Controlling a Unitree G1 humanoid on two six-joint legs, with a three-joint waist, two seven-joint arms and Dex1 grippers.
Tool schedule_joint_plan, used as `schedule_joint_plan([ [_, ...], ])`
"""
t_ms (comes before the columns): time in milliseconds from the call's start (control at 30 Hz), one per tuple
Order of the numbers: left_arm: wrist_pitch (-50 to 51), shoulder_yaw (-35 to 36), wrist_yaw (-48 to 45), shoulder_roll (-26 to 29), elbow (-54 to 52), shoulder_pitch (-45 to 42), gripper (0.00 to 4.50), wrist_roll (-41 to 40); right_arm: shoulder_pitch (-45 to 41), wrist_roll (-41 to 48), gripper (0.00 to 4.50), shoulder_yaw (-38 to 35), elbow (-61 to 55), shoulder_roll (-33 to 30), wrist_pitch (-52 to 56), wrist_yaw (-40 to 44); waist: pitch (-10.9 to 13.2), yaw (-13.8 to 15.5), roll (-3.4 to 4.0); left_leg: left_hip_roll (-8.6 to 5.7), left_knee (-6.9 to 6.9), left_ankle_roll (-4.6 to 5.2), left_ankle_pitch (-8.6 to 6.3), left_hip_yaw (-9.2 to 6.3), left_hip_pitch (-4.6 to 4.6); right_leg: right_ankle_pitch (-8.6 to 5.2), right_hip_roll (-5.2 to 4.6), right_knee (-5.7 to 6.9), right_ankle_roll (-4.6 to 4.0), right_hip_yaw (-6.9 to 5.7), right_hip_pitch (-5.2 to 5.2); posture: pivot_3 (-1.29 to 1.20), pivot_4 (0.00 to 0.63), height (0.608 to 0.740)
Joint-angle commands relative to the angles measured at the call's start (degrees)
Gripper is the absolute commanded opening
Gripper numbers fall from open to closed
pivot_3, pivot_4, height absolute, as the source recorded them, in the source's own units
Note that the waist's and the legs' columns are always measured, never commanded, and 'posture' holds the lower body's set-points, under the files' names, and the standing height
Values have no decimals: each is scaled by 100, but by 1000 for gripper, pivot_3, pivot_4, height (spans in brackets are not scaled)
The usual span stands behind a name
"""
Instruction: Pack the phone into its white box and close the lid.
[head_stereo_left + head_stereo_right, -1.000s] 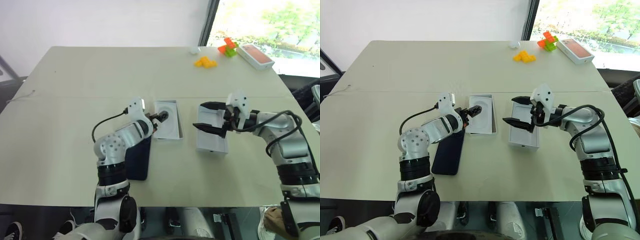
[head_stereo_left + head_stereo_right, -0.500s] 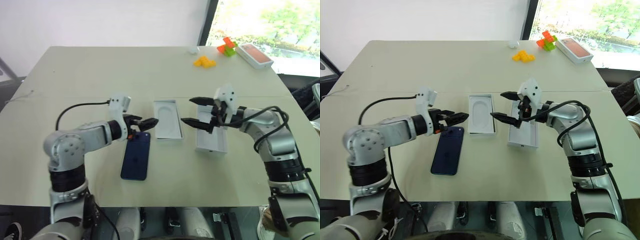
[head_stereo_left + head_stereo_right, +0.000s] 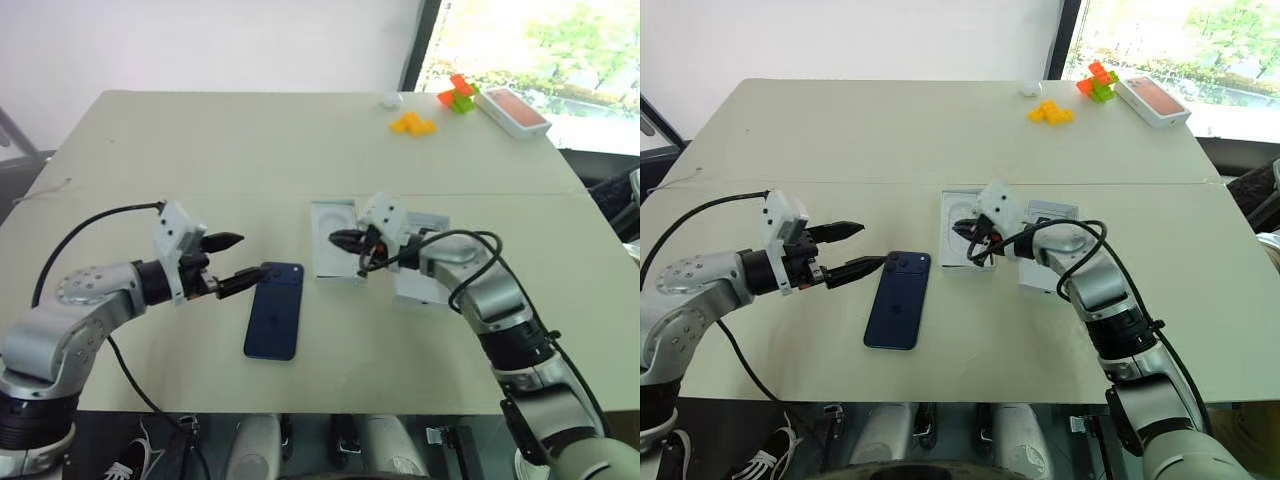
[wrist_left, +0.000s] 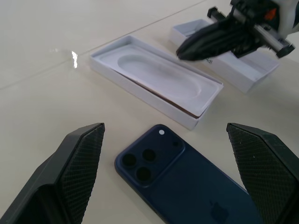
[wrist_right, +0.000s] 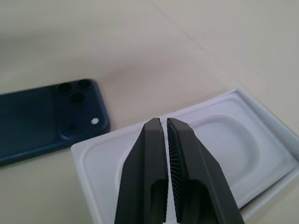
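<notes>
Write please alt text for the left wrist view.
A dark blue phone lies back up on a beige table, seen between the open left gripper fingers. Beyond it sits a white tray, with the shut right gripper above its far end.

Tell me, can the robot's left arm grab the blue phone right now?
Not yet. The left gripper is open, its fingertips still above and to one side of the phone, which lies flat on the table with nothing on it or between them. The right gripper is over the tray, out of the way.
</notes>
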Motion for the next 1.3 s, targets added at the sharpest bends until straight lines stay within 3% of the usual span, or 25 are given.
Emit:
schedule_joint_plan([
  [33, -250, 193, -33, -16, -72, 57, 4441, 36, -61, -472, 89, 341, -256, -227, -252, 86, 0, -3, 0, 0, 0, 0, 0, 0, 0, 0, 1, 0, 1, 0, 0, 0, 150, 737],
  [367, -275, 163, 202, -112, 51, -119, 4441, 24, -535, -1997, 89, 1182, 655, -478, -1499, 55, 0, -7, -1, 1, -1, 0, 0, 1, 1, -13, 7, -1, 25, 0, -1, 0, 150, 737],
  [667, -357, 139, 317, -129, 154, -181, 4441, 166, -637, -2600, 89, 1187, 1078, -564, -2213, 152, 0, -2, -1, 1, -1, 0, 1, 2, 1, -12, 7, -3, 26, 0, 1, 0, 150, 737],
  [1000, -51, 319, 168, -67, 145, -133, 4441, -210, -630, -1284, 89, 292, 313, 77, -1148, 589, 0, -27, -1, 5, -3, -1, 2, 2, 2, -11, 8, -2, 25, 0, 1, 0, 150, 737],
  [1300, 82, 426, 157, -81, 70, -131, 4441, -409, -180, -617, 89, 248, -619, -578, -748, 1597, 0, 4, -1, 1, -3, 3, -1, 2, 1, -12, 4, -4, 25, 0, 2, 0, 150, 737],
])
